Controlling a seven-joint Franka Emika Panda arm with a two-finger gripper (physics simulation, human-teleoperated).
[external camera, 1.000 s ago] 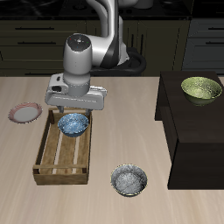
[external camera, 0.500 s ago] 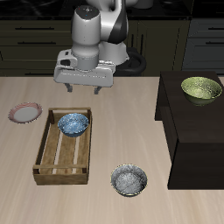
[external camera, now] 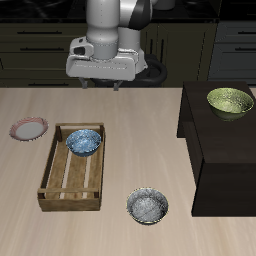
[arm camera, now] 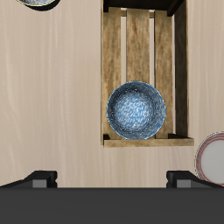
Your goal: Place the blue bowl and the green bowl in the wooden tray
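Observation:
The blue bowl [external camera: 84, 142] [arm camera: 136, 110] rests inside the wooden tray [external camera: 58, 186] [arm camera: 113, 61], at the tray's far end. The green bowl [external camera: 229, 101] sits on top of a dark raised cabinet at the side of the table. My gripper [external camera: 104, 84] hangs high above the table behind the tray, open, with nothing between its fingers. Only the dark finger tips [arm camera: 39, 181] show in the wrist view, set wide apart.
A grey-white speckled bowl [external camera: 148, 206] [arm camera: 38, 3] lies near the table's front edge, beside the tray. A small pink-rimmed plate [external camera: 28, 129] [arm camera: 213, 157] lies on the tray's other side. The dark cabinet [external camera: 215, 150] rises above the tabletop.
My gripper has risen from just above the blue bowl in the tray to well above the table and moved back. The bowl stays in the tray.

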